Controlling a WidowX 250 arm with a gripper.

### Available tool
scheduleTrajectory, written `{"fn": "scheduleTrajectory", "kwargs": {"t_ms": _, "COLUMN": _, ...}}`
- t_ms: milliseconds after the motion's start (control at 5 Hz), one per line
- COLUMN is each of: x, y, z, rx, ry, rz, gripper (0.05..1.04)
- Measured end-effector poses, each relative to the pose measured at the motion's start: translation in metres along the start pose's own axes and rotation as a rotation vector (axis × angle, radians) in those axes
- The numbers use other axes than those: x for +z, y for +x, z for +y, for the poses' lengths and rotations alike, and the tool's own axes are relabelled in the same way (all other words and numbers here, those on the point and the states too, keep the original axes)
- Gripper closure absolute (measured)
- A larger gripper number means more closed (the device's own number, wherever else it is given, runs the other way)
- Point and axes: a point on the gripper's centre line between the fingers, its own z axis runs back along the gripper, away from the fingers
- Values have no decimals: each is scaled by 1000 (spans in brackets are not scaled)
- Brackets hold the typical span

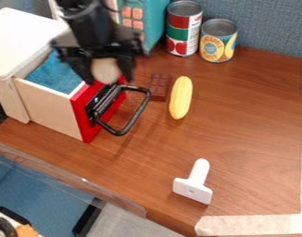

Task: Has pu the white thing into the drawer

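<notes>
One white thing (pixel 106 70), clamped between the fingers of the hand (pixel 107 77), upper left of the frame, near the open drawer (pixel 51 109)! Corn (pixel 180 98) lies upper centre, on the bench (pixel 252 125).

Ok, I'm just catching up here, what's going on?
The robot's gripper has a pale round thing between its fingers, at the red front of the open drawer. From this angle I can't tell whether it is over the inside yet. A white T-shaped tool, a corn cob and a chocolate bar lie on the table.
</notes>
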Motion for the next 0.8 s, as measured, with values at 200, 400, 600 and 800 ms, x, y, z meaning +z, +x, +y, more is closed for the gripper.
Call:
{"fn": "scheduleTrajectory", "kwargs": {"t_ms": 200, "x": -1, "y": 17, "z": 22, "rx": 63, "ry": 10, "rz": 6, "gripper": 305}}
{"fn": "scheduleTrajectory", "kwargs": {"t_ms": 400, "x": -7, "y": 29, "z": 40, "rx": 105, "ry": 30, "rz": 23, "gripper": 305}}
{"fn": "scheduleTrajectory", "kwargs": {"t_ms": 600, "x": -11, "y": 38, "z": 60, "rx": 148, "ry": 50, "rz": 28, "gripper": 305}}
{"fn": "scheduleTrajectory", "kwargs": {"t_ms": 800, "x": -20, "y": 37, "z": 72, "rx": 174, "ry": 63, "rz": 48, "gripper": 305}}
